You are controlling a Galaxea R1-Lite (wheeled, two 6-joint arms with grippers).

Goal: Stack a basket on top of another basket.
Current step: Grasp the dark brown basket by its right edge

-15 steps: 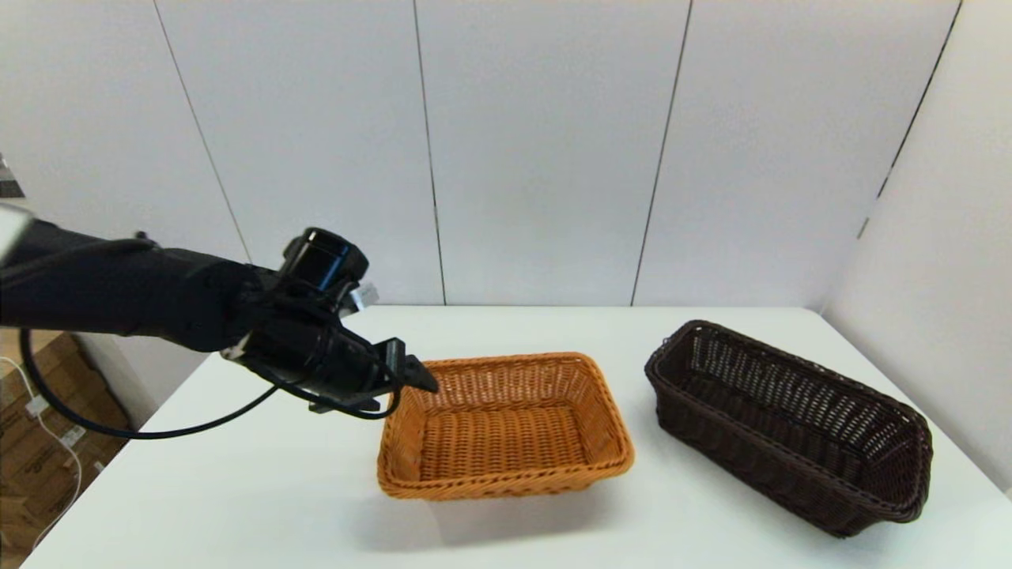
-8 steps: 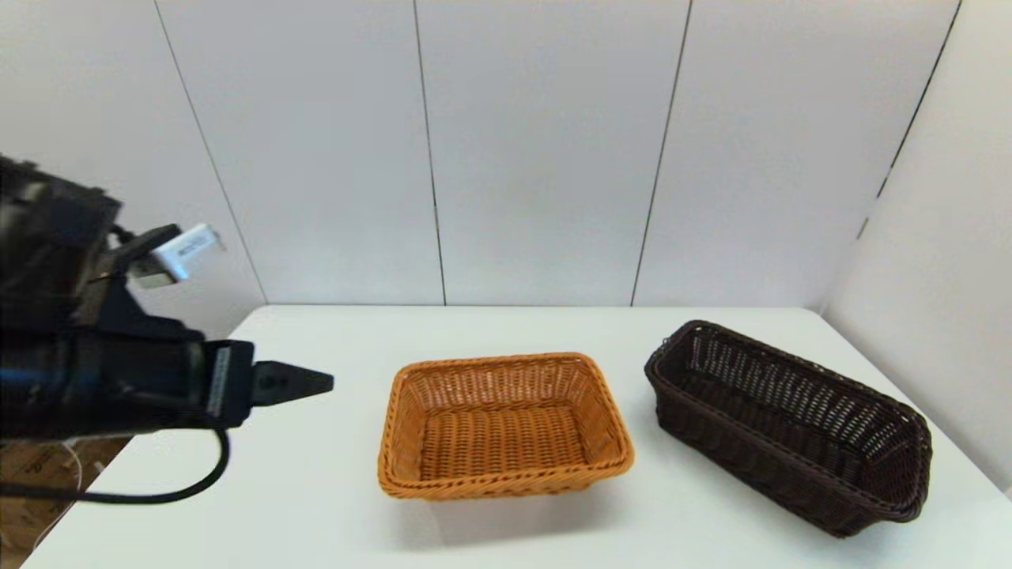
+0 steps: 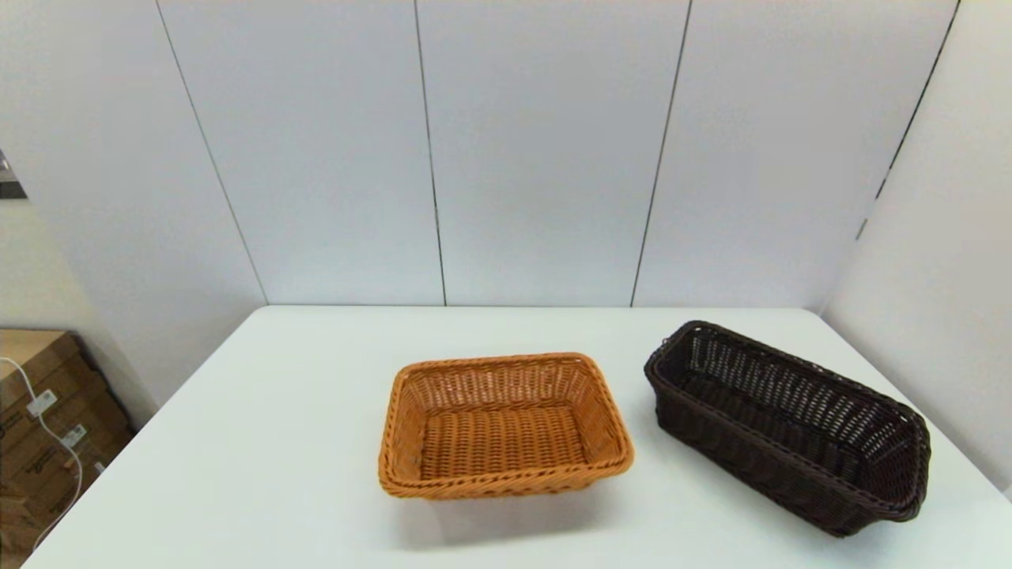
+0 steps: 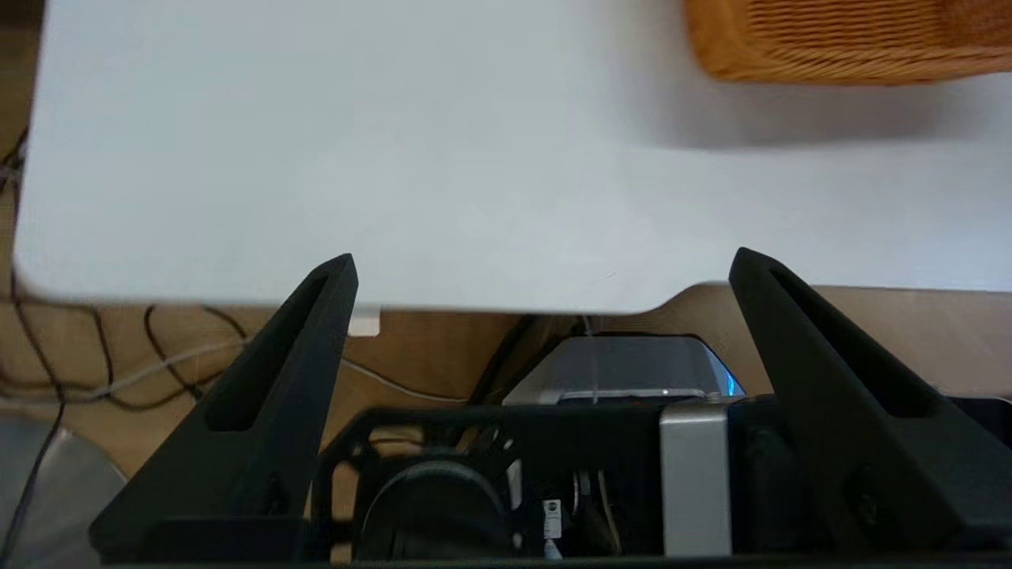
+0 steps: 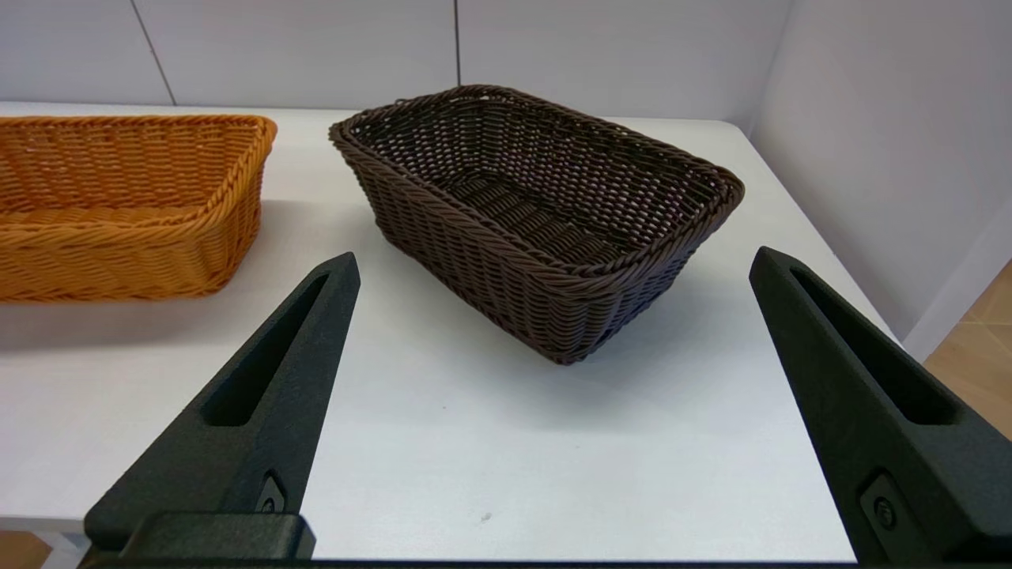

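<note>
- Left arm gone from head view since a second ago; it was reaching over the desk beside the orange basket's left rim, half a second ago it was pulled back at the left edge, now out of that view entirely.
- Baskets unchanged across all three head frames, neither has shifted.
- Left hand (image 4: 541, 276): fingers spread wide, nothing between them. Its wrist view shows it hanging off the near-left edge of the desk (image 4: 356, 158), with floor, cables and robot base below.
- Only a corner of the orange basket (image 4: 846, 39) shows in that wrist view, well apart from the left hand.
- Right hand (image 5: 549, 269): fingers spread wide, empty, held low at the near edge of the desk, facing the dark basket. Not touching it, clear desk between.
- Dark brown basket (image 3: 787, 423): upright on the right side of the desk, angled so one short end points far-left and the other near-right, close to the right desk edge. Open-weave sides, braided rim, empty.
- Orange basket (image 3: 502, 427): upright at desk centre, squared to the near edge, empty.
- The two baskets sit side by side, near but apart, a strip of bare desk between them; same gap seen in the right wrist view, with the dark brown basket (image 5: 538, 213) right of the orange basket (image 5: 126, 205).
- Stacking not yet done, both baskets rest on the desk (image 3: 261, 458).
- Cardboard boxes (image 3: 47, 411) with a white cable on the floor left of the desk.
</note>
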